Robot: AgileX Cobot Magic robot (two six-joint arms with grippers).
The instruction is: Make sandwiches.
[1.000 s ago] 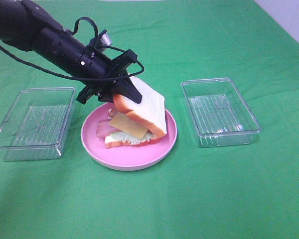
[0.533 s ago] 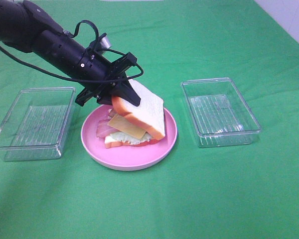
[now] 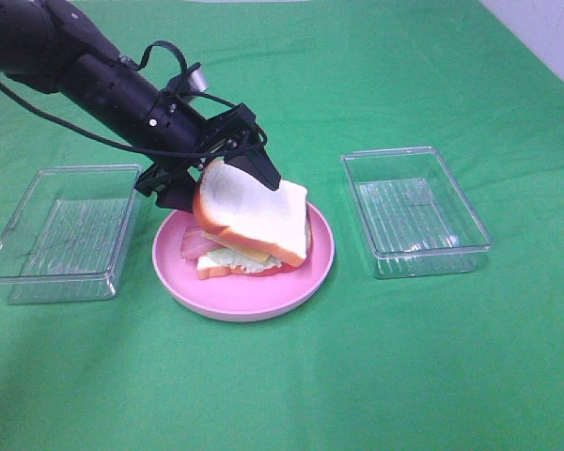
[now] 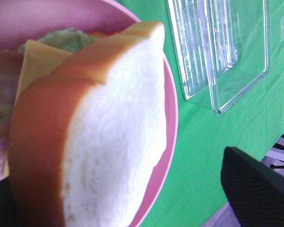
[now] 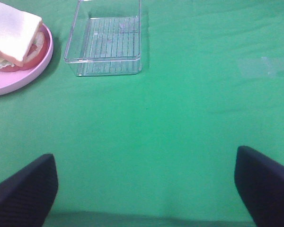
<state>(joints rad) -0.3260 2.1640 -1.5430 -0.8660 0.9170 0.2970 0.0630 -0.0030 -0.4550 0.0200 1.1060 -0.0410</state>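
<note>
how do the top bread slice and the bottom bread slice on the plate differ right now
The top bread slice sits tilted, its raised end by the left gripper; the bottom bread slice lies flat on the pink plate. The top one shows its whole white face; the bottom one is mostly covered by fillings. Both have an orange-brown crust.

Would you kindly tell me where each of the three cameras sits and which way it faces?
Exterior high: mounted above, looking down on the green cloth, pink plate and two clear trays; the left arm and left tool show.
Left wrist: on the left arm, close against the top bread slice; one dark fingertip shows.
Right wrist: on the right arm, low over the cloth, facing the right-hand tray; both fingertips of the open right tool show.
Shared: all three see the plate and sandwich.
</note>
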